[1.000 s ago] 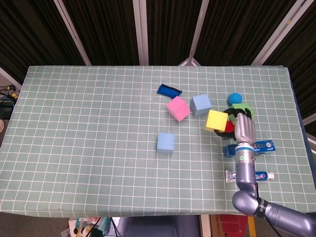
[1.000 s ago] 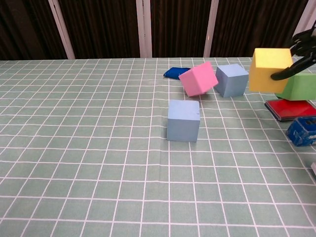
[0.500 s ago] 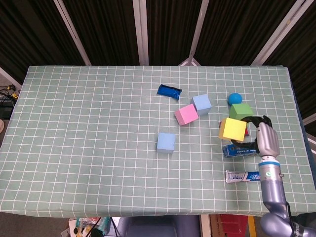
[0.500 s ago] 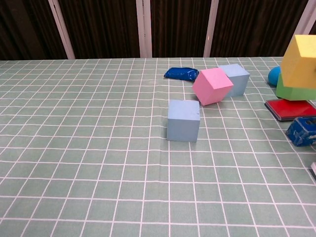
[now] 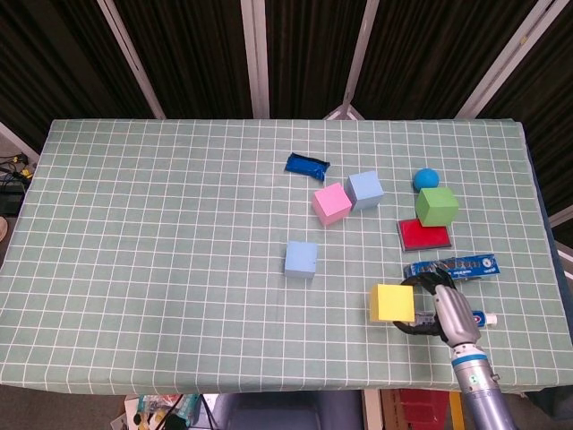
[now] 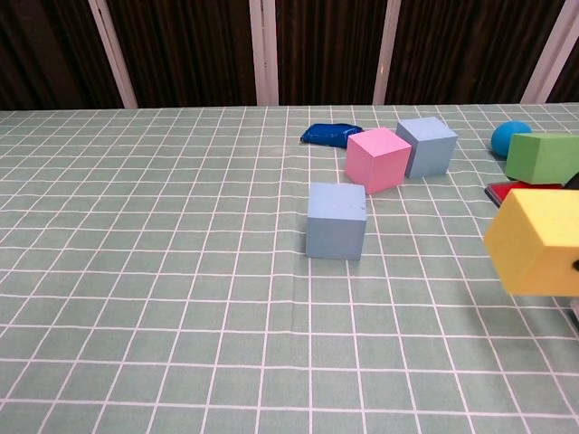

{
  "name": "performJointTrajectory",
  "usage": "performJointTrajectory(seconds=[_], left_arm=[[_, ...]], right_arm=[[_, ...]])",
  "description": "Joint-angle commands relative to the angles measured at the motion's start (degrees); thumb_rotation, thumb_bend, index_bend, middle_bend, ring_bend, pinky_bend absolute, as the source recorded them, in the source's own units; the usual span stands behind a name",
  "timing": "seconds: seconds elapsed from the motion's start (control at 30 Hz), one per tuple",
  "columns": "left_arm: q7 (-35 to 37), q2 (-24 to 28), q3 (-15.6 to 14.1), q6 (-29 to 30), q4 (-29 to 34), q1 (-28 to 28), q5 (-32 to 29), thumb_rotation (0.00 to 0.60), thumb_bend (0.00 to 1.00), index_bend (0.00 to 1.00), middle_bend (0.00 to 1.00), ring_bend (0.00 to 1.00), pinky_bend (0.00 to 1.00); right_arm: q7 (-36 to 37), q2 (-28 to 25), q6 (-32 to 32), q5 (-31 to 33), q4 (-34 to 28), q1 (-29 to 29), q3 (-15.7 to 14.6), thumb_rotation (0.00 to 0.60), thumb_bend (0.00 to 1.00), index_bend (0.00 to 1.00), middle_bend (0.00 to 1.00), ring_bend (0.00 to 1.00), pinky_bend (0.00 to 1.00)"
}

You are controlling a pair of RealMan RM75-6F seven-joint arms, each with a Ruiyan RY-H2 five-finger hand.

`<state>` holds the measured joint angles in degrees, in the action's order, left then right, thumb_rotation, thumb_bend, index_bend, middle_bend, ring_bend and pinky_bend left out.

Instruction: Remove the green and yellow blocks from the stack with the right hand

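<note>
The right hand [image 5: 445,310] grips the yellow foam cube [image 5: 392,303] near the front edge of the green checked worktop [image 5: 179,233] (its fingers wrap the cube's right side). The green foam cube [image 5: 436,206] rests on the flat red pad [image 5: 424,236].

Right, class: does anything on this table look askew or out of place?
Only mildly: the green block sits half on the red pad, overhanging its far edge, and the pink block stands skewed to the grid.
</note>
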<state>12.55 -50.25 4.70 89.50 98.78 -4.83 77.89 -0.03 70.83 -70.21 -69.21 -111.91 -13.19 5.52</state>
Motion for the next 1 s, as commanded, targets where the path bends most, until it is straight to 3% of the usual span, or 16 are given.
performJointTrajectory(seconds=[0.03,0.3,0.47,0.83,1.0], left_arm=[[0.05,0.02,-0.01,0.02,0.0,-0.01,0.02,0.6,0.26,0.14,0.0,0.0,0.0],[-0.33,-0.11,-0.06,0.17,0.08,-0.04,0.08,0.6,0.26,0.14,0.0,0.0,0.0],[-0.64,-0.16,-0.07,0.19,0.2,-0.03,0.05,0.6,0.26,0.14,0.0,0.0,0.0],[-0.68,-0.15,-0.07,0.23,0.3,-0.09,-0.07,0.6,0.26,0.14,0.0,0.0,0.0],[-0.14,0.03,0.06,0.07,0.22,-0.11,-0.45,0.6,0.26,0.14,0.0,0.0,0.0]], right_arm=[[-0.13,1.19,0.98,-0.05,1.45,-0.06,-0.76,0.6,0.12,0.5,0.42,0.2,0.0],[-0.76,3.16,2.36,0.32,4.43,-0.92,-0.89,0.6,0.12,0.5,0.42,0.19,0.0],[-1.07,4.09,2.96,1.37,6.2,-1.43,-0.43,0.6,0.12,0.48,0.36,0.14,0.0],[-2.91,4.63,3.03,1.42,6.69,-2.18,-0.06,0.6,0.12,0.04,0.06,0.01,0.0],[-5.7,2.08,3.86,2.62,5.07,-2.61,-0.46,0.6,0.11,0.0,0.0,0.0,0.0]])
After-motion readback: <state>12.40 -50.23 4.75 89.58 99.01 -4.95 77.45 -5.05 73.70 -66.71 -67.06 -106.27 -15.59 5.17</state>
